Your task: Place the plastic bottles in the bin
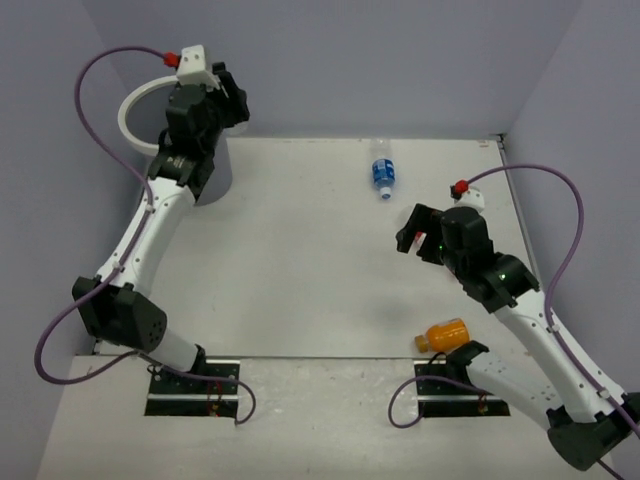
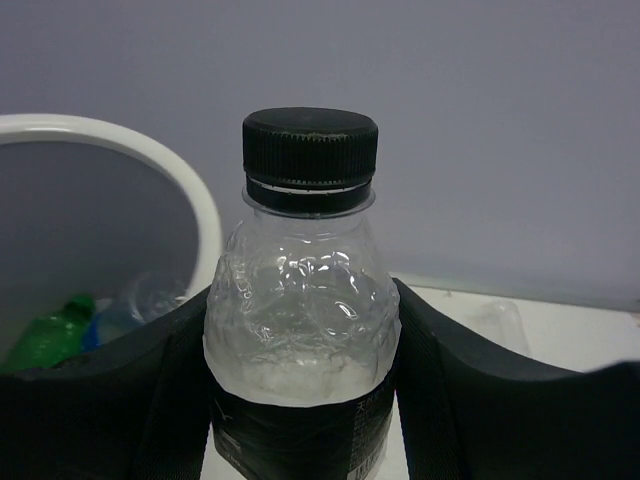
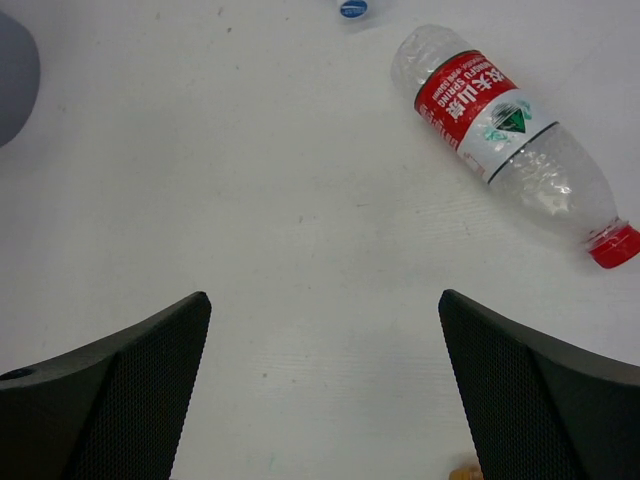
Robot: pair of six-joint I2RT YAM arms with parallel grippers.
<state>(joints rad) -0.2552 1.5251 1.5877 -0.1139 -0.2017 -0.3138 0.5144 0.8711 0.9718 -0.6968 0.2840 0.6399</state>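
My left gripper point(image 2: 300, 335) is shut on a clear bottle point(image 2: 305, 300) with a black cap and a dark label, held upright beside the white rim of the bin point(image 2: 195, 195). A green bottle point(image 2: 48, 338) and other clear ones lie inside the bin. In the top view the left gripper point(image 1: 228, 98) hangs at the bin point(image 1: 135, 108), far left. My right gripper point(image 3: 325, 300) is open over bare table. A clear bottle with a red label point(image 3: 510, 140) lies ahead of it to the right. A blue-labelled bottle point(image 1: 382, 170) lies at the back, and an orange bottle point(image 1: 443, 335) lies near the right arm's base.
Purple-grey walls close in the table point(image 1: 300, 250) at the back and on both sides. The bin's grey wall point(image 3: 15, 70) shows at the far left of the right wrist view. Cables loop off both arms.
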